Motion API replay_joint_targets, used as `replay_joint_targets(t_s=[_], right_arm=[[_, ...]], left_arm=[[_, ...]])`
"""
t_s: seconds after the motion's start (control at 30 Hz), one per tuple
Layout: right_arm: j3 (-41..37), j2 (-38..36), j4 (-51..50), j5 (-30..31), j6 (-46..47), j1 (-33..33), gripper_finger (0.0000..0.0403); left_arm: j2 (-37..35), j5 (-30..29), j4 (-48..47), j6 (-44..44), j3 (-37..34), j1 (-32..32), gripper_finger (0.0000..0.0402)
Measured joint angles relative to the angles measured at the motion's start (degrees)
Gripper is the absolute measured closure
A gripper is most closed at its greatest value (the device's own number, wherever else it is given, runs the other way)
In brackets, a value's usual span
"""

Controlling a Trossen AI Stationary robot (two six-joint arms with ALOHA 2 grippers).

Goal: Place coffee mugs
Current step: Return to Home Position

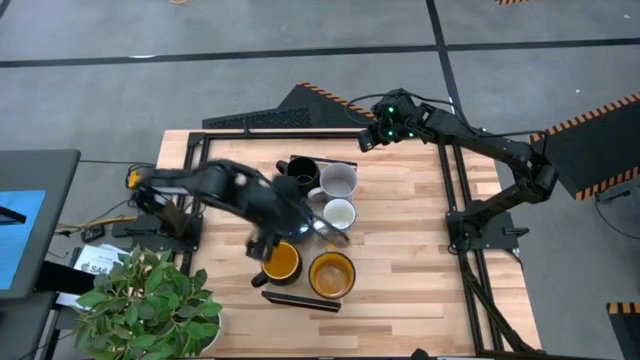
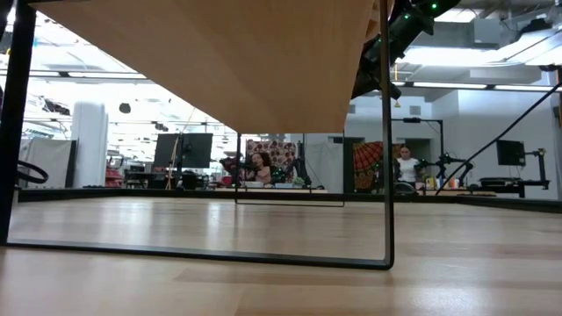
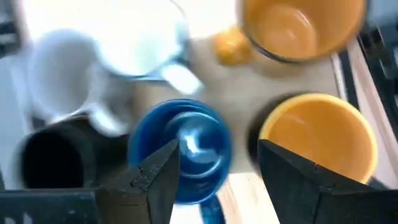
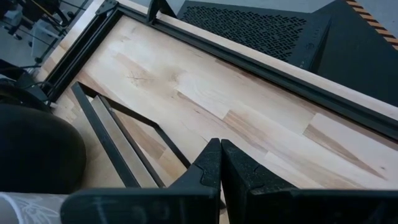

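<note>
The mugs stand in a cluster mid-table, each on its base: black point(image 1: 298, 170), pale grey point(image 1: 338, 181), white point(image 1: 340, 214) and two yellow-orange point(image 1: 282, 260) point(image 1: 332, 273). My left arm hides the dark blue mug in the high view; it shows in the left wrist view point(image 3: 186, 140). My left gripper point(image 1: 290, 228) point(image 3: 214, 168) is open and points down over the cluster. One finger point(image 3: 158, 177) is over the blue mug's rim, the other point(image 3: 292, 171) beside a yellow-orange mug point(image 3: 320, 134). My right gripper point(image 1: 368, 140) point(image 4: 221, 165) is shut and empty, above the table's far edge. My left gripper is open above the dark blue mug, fingers pointing down, one finger in front of the mug's rim point(image 3: 155, 149). I cannot tell whether it touches the mug. The mug stands upright on a raised wooden shelf.
A black metal frame point(image 1: 455, 200) runs along the table's far and right sides. A dark flat bar point(image 1: 300, 300) lies in front of the yellow-orange mugs. A potted plant point(image 1: 150, 300) stands at the near left corner. A light wooden board point(image 2: 219, 61) fills the top of the low view.
</note>
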Motion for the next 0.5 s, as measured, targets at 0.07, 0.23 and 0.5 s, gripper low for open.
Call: replay_joint_targets(t_s=[0.07,0.23,0.5], right_arm=[[0.00,0.00,0.00,-0.01,0.00,0.00,0.0378],[0.00,0.04,0.02,0.00,0.02,0.44,0.0378],[-0.07,2.95,-0.05,-0.86,0.06,2.29,0.0377]], left_arm=[[-3.68,-2.82,0.67,-3.56,-1.39,1.00,0.0202],[-16.83,-9.31,10.26,-9.35,-12.55,3.90,0.0223],[-47.42,-15.58,54.91,-7.85,-56.47,6.08,0.0289]])
